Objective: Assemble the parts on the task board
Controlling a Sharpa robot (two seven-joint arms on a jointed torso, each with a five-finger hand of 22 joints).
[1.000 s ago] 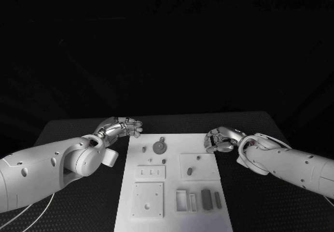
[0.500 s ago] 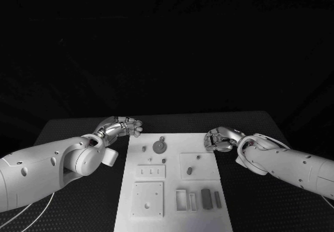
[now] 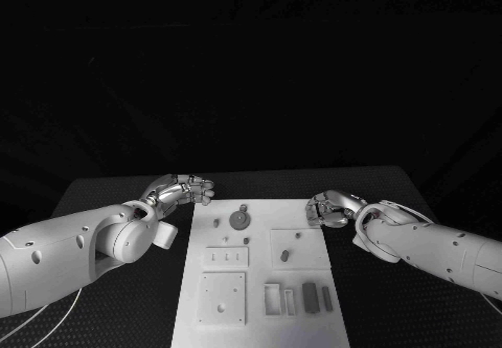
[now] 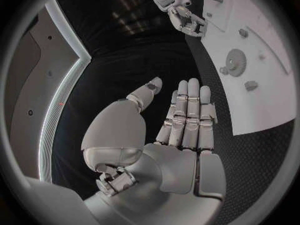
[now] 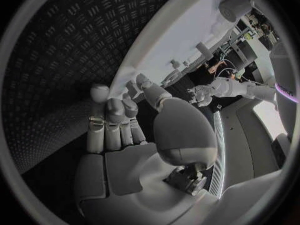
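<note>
The white task board (image 3: 262, 279) lies mid-table. On it are a grey gear (image 3: 241, 217), small pegs (image 3: 217, 223), an oval part (image 3: 284, 255) and dark bars (image 3: 310, 297). My left hand (image 3: 183, 190) hovers off the board's far left corner, holding nothing. In the left wrist view its fingers (image 4: 187, 115) are straight, the thumb is apart, and the board (image 4: 269, 95) and gear (image 4: 235, 61) lie beside it. My right hand (image 3: 329, 209) is at the board's far right edge. In the right wrist view its fingertips (image 5: 112, 107) reach the board's edge (image 5: 181, 35) with nothing in them.
The black textured table (image 3: 115, 196) surrounds the board. White recessed blocks (image 3: 223, 297) and an open slot frame (image 3: 274, 299) stand on the board's near half. My right hand (image 4: 184, 17) also appears across the board in the left wrist view.
My right hand has stayed still at the board's edge. The left hand and the parts have not moved.
</note>
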